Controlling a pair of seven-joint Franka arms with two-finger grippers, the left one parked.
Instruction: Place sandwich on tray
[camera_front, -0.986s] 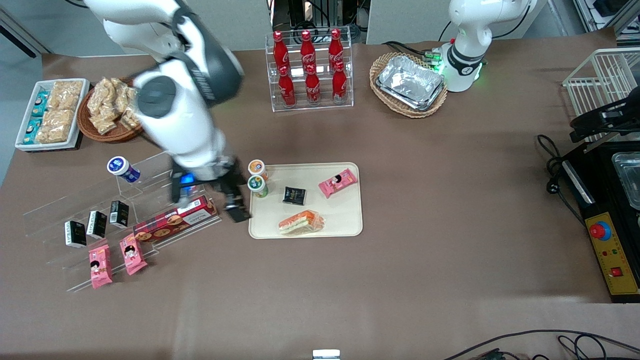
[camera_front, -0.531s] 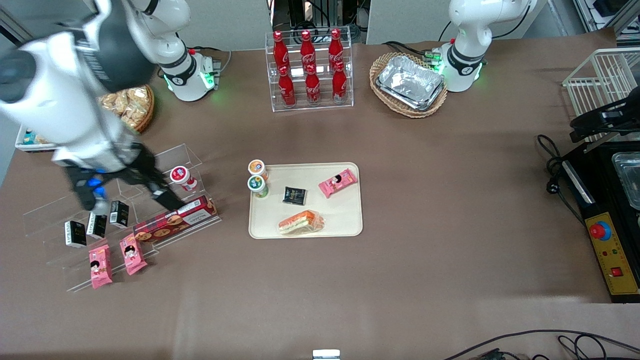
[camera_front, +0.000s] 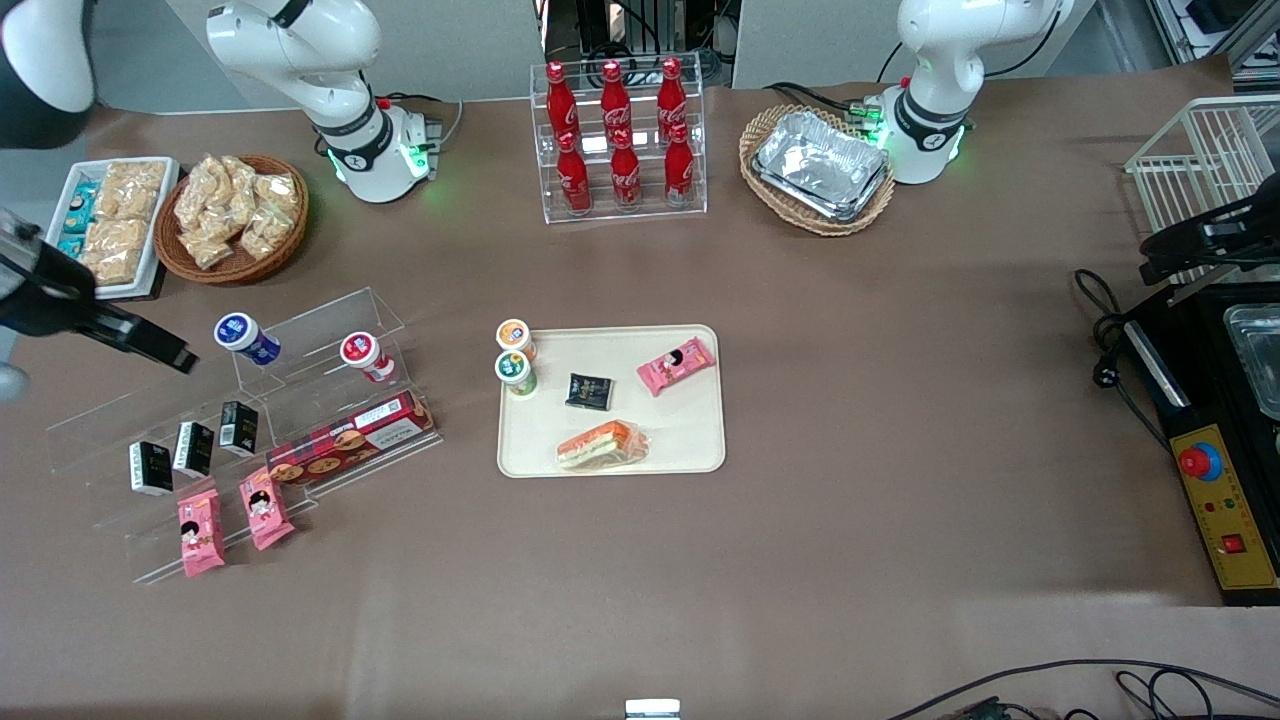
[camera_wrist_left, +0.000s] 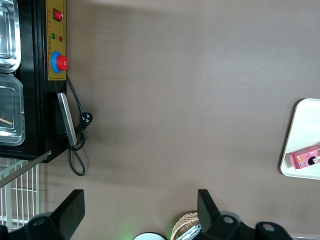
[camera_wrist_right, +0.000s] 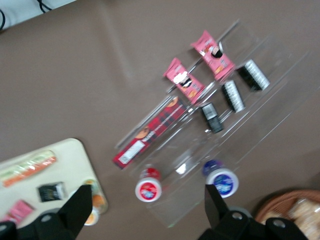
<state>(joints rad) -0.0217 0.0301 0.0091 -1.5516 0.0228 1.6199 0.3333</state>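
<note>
Sandwich (camera_front: 603, 445) on tray (camera_front: 690, 445); gripper (camera_front: 60, 330) spread open, empty, half cut off at frame edge.

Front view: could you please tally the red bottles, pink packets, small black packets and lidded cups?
Red bottles: 6
Pink packets: 3
Black packets: 4
Lidded cups: 4
Total: 17
The sandwich lies on the tray; the gripper, open, hangs above the working arm's end of the table.
</note>
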